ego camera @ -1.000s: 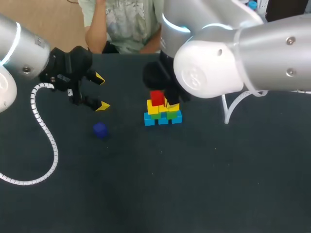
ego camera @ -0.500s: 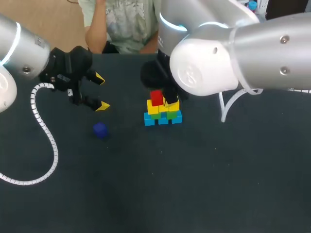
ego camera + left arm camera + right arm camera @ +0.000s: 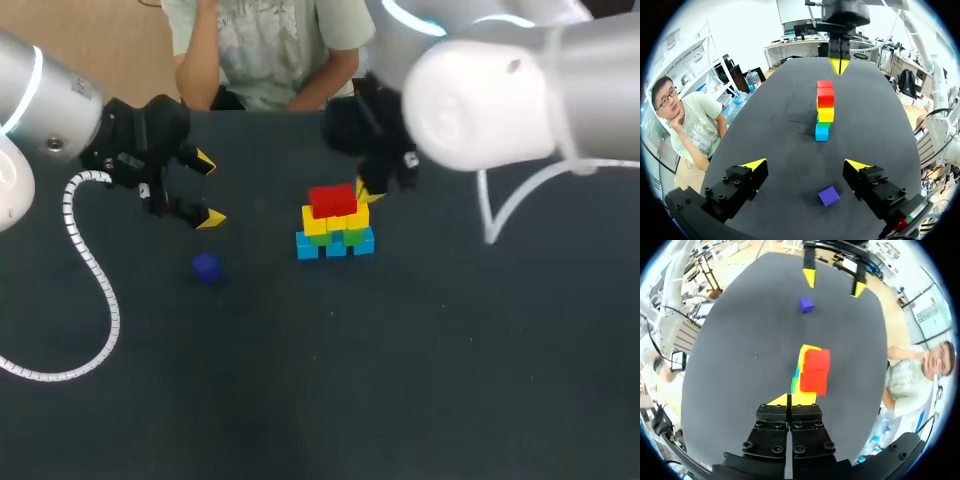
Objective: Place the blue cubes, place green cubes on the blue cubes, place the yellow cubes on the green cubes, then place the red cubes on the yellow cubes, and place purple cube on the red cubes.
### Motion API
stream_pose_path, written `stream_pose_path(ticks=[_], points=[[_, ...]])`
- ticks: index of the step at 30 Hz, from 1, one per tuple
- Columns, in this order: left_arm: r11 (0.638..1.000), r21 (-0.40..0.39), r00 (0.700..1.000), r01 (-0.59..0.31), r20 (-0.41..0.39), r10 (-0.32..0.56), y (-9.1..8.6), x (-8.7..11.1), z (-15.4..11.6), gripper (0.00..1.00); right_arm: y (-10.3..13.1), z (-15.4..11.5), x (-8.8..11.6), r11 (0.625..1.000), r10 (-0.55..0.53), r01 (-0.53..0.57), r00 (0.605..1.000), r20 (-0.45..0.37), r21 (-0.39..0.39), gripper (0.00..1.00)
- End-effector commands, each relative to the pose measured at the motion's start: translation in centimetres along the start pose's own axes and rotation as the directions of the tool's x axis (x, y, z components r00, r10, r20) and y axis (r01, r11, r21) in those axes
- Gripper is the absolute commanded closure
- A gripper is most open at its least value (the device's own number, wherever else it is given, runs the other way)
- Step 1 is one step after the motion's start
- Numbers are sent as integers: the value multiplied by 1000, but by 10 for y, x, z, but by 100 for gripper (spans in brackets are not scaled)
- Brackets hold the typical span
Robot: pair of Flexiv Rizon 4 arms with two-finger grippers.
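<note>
The dark matte table (image 3: 450,350) carries everything. My bulky silver right arm (image 3: 500,90) comes in over its far side, and my silver left arm (image 3: 40,100), with a white ribbed cable (image 3: 90,270) looping off it onto the table, holds its wrist over the other side.

The right gripper (image 3: 789,400) is clenched, its yellow tips pressed together with nothing between them. Just ahead of and below those tips stands the stack of small coloured cubes (image 3: 335,225), and the tips are clear of it. Its layers are blue cubes (image 3: 335,245) at the bottom, green cubes (image 3: 352,236) on them, yellow cubes (image 3: 330,221) above, and two red cubes (image 3: 815,371) on top.

The left gripper (image 3: 806,165) is spread wide and holds nothing. From it the stack stands well ahead, with the right gripper beyond that.

The small purple cube (image 3: 829,195) lies alone on the table under the left gripper, nearer one finger than the other and touched by neither. It is well apart from the stack.
</note>
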State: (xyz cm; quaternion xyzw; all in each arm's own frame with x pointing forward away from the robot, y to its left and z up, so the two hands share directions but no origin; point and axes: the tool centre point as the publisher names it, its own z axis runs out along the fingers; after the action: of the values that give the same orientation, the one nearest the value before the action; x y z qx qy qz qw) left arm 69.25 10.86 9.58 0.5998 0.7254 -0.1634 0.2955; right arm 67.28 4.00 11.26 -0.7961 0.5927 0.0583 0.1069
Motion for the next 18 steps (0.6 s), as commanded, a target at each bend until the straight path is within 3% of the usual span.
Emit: stream_pose_path(ticks=[1, 5, 7, 9, 10, 11, 18], points=[[1000, 1, 1000, -2, 3, 2, 1, 1, 0, 0, 8, -8, 23, 997, 15, -21, 995, 97, 71, 100], [1000, 1, 1000, -2, 3, 2, 1, 1, 0, 0, -1, -8, 31, 995, 35, -51, 983, 182, 85, 97], [1000, 1, 1000, -2, 3, 2, 1, 1, 0, 0, -4, -9, 30, 993, 38, -57, 981, 189, 99, 85], [1000, 1, 1000, -2, 3, 2, 1, 1, 0, 0, -6, -10, 29, 993, 37, -57, 981, 189, 103, 59], [1000, 1, 1000, -2, 3, 2, 1, 1, 0, 0, -6, -11, 29, 993, 36, -57, 981, 191, 105, 51], [1000, 1, 1000, -2, 3, 2, 1, 1, 0, 0, -6, -11, 29, 992, 36, -58, 980, 195, 108, 0], [1000, 1, 1000, -2, 3, 2, 1, 1, 0, 0, 0, -17, 39, 991, 52, -83, 964, 262, 108, 0]])
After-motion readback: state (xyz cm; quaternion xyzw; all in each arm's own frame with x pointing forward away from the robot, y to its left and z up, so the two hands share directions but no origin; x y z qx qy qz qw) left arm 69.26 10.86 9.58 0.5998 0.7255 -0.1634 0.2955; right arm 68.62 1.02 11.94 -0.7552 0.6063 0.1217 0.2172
